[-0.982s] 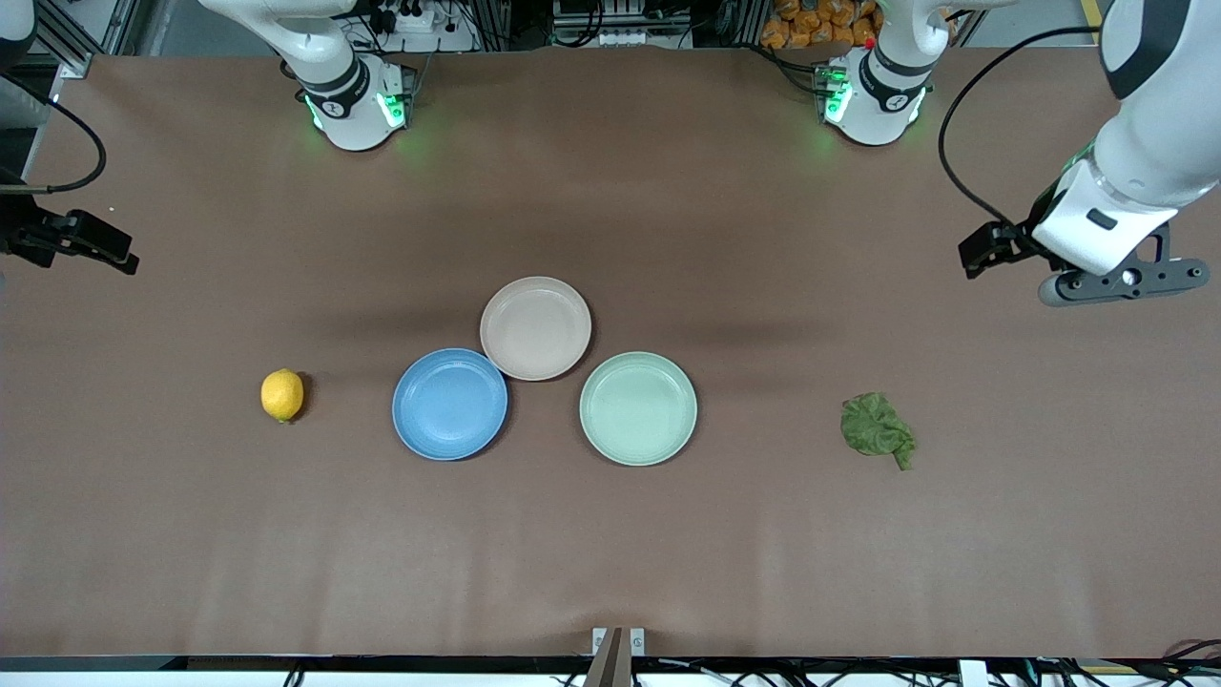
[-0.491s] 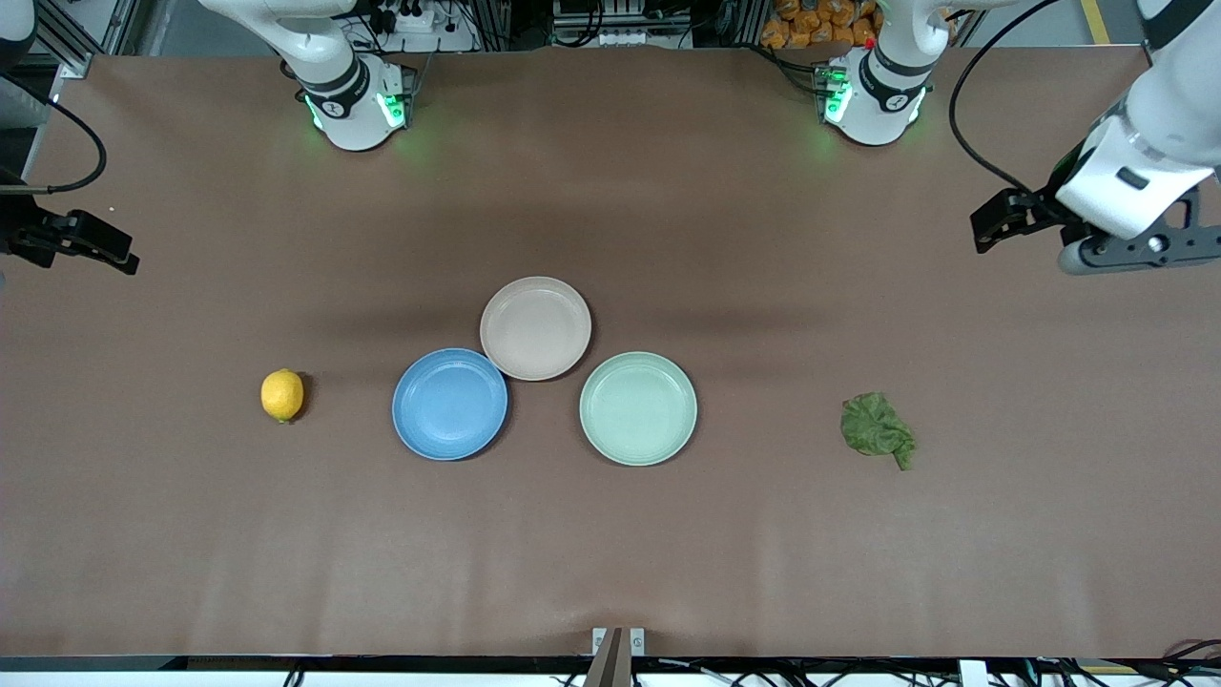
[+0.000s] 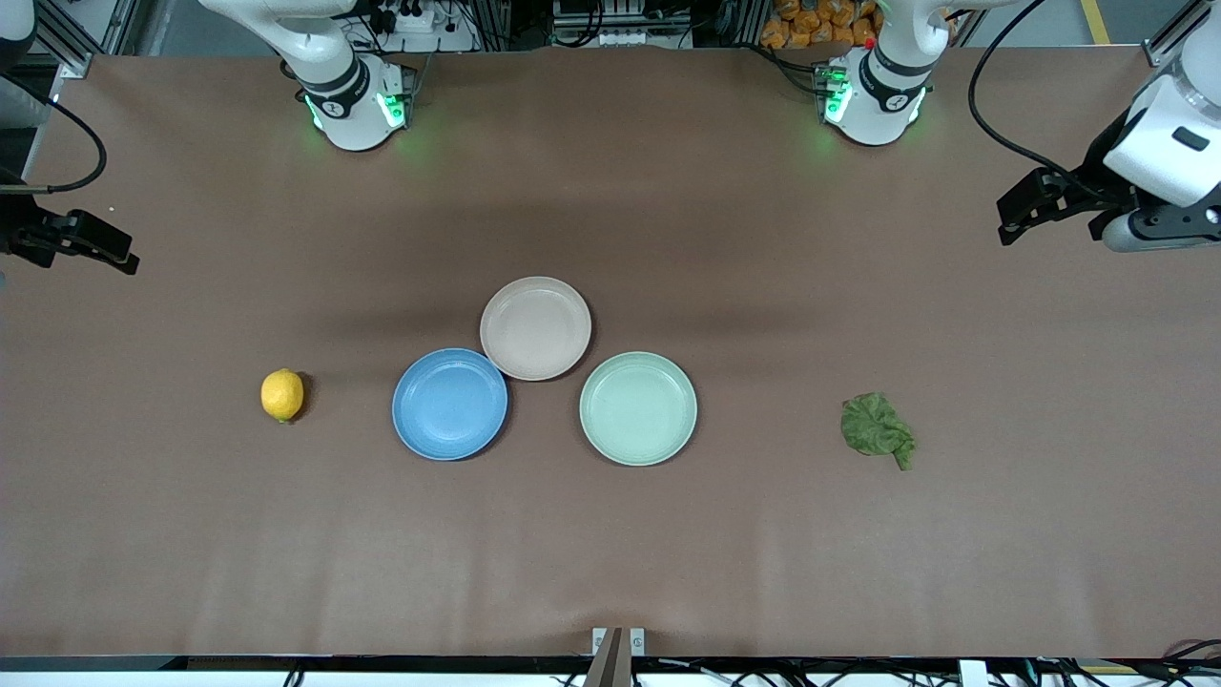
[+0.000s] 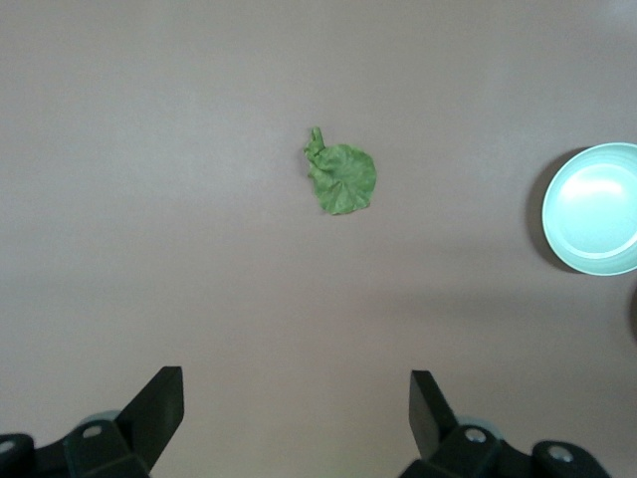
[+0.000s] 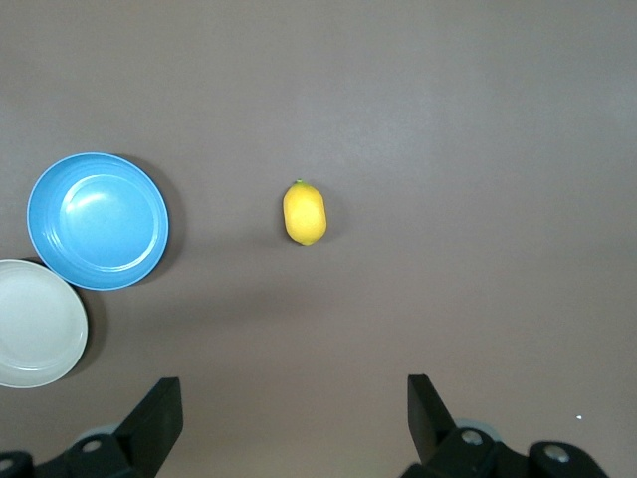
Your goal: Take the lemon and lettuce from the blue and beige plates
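The lemon (image 3: 282,395) lies on the bare table, toward the right arm's end from the blue plate (image 3: 449,404). The lettuce (image 3: 876,429) lies on the table toward the left arm's end. The blue plate and the beige plate (image 3: 535,327) touch and are both empty. My left gripper (image 4: 296,398) is open and empty, high over the table's left-arm end (image 3: 1159,227), with the lettuce (image 4: 340,176) below it. My right gripper (image 5: 294,398) is open and empty, high over the right-arm end, with the lemon (image 5: 305,213), the blue plate (image 5: 98,221) and the beige plate (image 5: 35,324) below it.
An empty mint-green plate (image 3: 638,408) sits beside the blue and beige plates, toward the left arm's end; it also shows in the left wrist view (image 4: 595,209). The two arm bases (image 3: 353,100) (image 3: 873,95) stand at the table's back edge.
My left gripper has moved farther toward the left arm's end of the table and toward the bases' side. The right arm, lemon, lettuce and plates have not moved.
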